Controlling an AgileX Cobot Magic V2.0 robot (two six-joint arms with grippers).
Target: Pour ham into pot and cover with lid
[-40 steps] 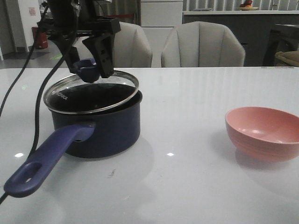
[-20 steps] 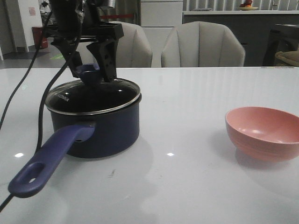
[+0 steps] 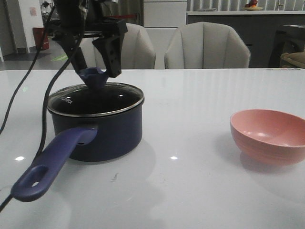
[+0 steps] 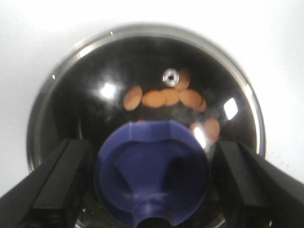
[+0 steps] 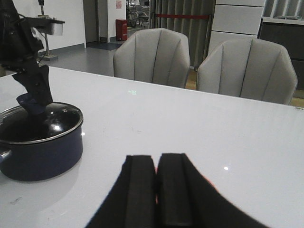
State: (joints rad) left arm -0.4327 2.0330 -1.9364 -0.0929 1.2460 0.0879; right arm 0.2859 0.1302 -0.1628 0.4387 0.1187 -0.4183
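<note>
The ham (image 4: 164,98) lies inside the pot (image 3: 97,129), seen through the glass lid (image 3: 95,98), which sits level on the pot's rim. The left end effector (image 3: 94,71) straddles the lid's knob (image 4: 152,178), fingers spread clear of it on both sides. The right end effector (image 5: 156,183) hangs over the worktop (image 3: 190,143) with fingers pressed together. A pink bowl (image 3: 268,136) stands well apart.

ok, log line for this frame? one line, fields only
stage: lid seated on pot | ham inside | left gripper open, straddling knob | right gripper shut, empty | pink bowl empty
</note>
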